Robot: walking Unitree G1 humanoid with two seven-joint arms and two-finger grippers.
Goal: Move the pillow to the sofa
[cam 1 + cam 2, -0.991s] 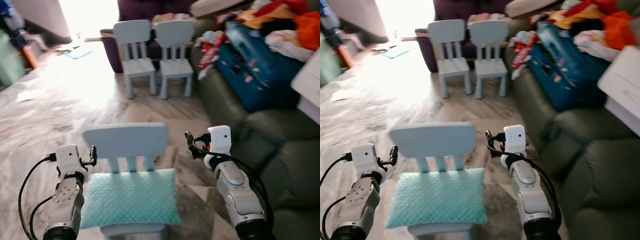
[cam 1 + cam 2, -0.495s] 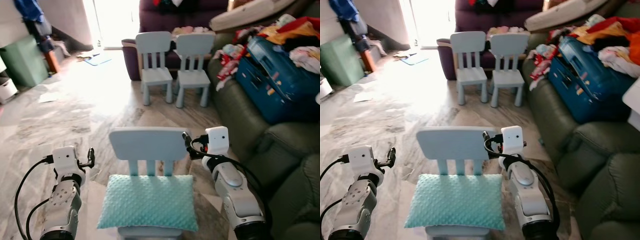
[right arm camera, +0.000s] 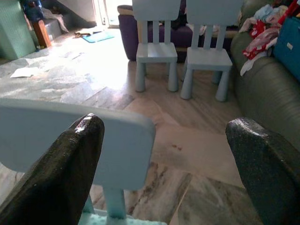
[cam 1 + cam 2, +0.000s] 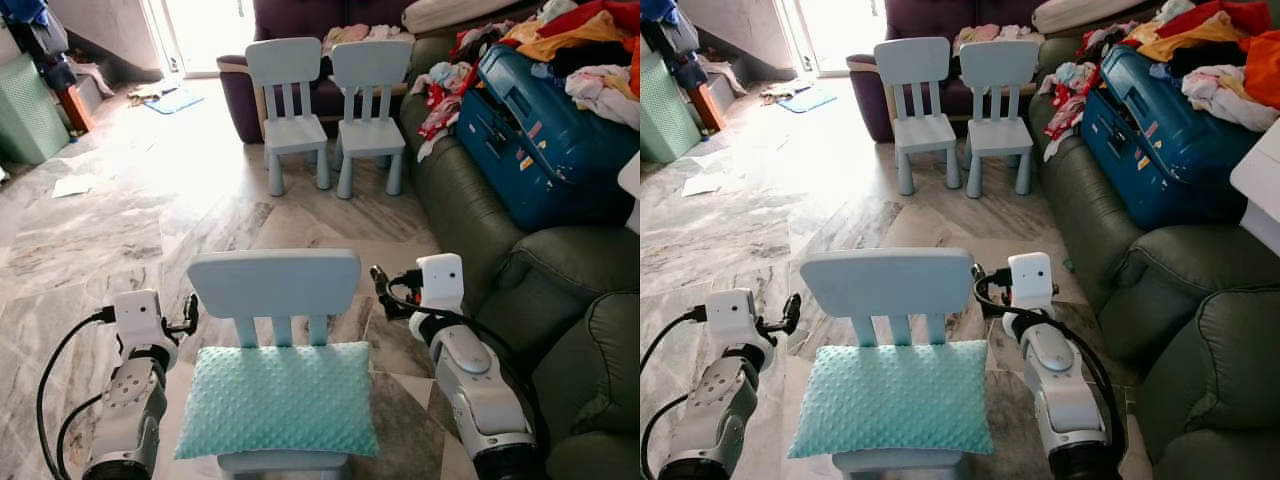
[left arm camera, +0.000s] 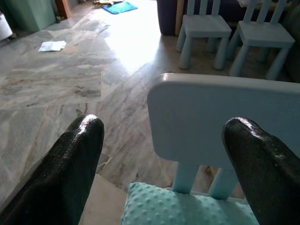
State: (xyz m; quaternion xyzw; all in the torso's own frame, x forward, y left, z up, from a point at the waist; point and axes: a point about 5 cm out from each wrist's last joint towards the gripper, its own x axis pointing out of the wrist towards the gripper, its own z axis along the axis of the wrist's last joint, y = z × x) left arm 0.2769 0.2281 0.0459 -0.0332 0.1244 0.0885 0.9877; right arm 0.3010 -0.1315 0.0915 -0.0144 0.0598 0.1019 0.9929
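Note:
A teal dimpled pillow (image 4: 278, 398) lies flat on the seat of a small light-blue chair (image 4: 274, 283) right in front of me. The dark green sofa (image 4: 560, 300) runs along my right side. My left gripper (image 4: 189, 311) hovers open just left of the chair back, apart from the pillow. In the left wrist view the left gripper (image 5: 163, 124) frames the chair back and the pillow's far edge (image 5: 187, 208). My right gripper (image 4: 378, 281) stands open beside the chair back's right corner. The right gripper (image 3: 166, 123) looks past that chair back (image 3: 75, 136) in its wrist view.
Two more small blue chairs (image 4: 330, 95) stand ahead by a purple sofa (image 4: 300, 20). A blue suitcase (image 4: 545, 130) and heaped clothes (image 4: 590, 50) cover the green sofa's far cushions. A green bin (image 4: 25, 110) and a paper sheet (image 4: 72, 186) lie far left on the marble floor.
The whole picture has swung and sharpened, so the camera moved. Both grippers keep their places on either side of the chair back, and the pillow rests as before.

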